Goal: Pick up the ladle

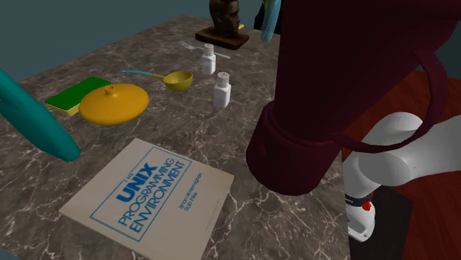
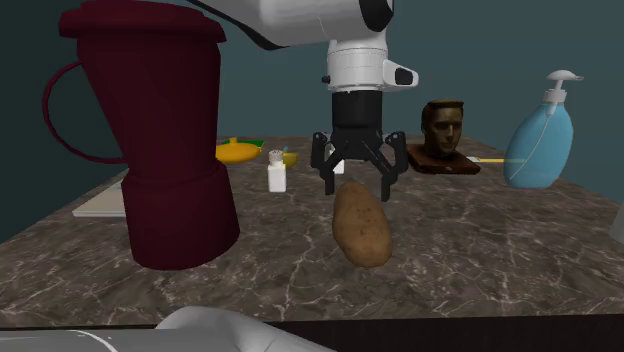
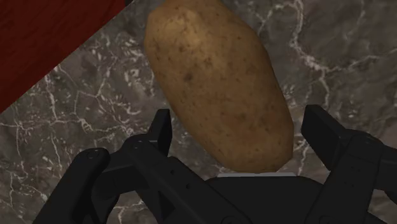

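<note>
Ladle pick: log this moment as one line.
black two-finger gripper: open over brown potato | yellow teal-handled ladle: untouched on dark marble table

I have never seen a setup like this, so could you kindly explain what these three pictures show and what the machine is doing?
It is a white robot arm ending in a black pincer. One picture looks down from beside the arm, one looks low across the marble table, and one looks along the pincer itself. On the table lie a potato, a large dark red jug, a UNIX book, an orange lid, two white shakers, a bust, a blue pump bottle and the yellow ladle it should pick up. The pincer is open over the potato and holds nothing; the ladle lies apart, beside the orange lid.
</note>
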Available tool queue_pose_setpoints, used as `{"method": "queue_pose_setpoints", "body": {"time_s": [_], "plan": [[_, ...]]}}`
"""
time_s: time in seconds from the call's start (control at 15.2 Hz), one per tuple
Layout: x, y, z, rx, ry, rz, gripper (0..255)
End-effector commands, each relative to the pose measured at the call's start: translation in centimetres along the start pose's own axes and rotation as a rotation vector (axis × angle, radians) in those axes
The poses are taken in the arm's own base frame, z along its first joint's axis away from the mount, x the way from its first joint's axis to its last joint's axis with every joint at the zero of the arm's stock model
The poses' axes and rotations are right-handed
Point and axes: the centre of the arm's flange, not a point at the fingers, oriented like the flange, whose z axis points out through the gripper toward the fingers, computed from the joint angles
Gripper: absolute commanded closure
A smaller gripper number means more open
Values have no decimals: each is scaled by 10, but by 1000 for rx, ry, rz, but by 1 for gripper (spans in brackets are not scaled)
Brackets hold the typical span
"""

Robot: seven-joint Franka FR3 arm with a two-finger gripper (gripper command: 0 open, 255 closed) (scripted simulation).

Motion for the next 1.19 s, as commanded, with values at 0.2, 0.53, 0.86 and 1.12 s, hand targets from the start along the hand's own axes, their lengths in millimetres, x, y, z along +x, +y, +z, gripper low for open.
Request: {"method": "queue_pose_setpoints", "body": {"time_s": [0.2,0.53,0.86,1.12], "plan": [[31,-20,-1,19,5,-48,0],[81,-58,-5,52,13,-129,0],[127,-99,-10,84,22,-210,0],[161,-134,-15,110,28,-274,0]]}}
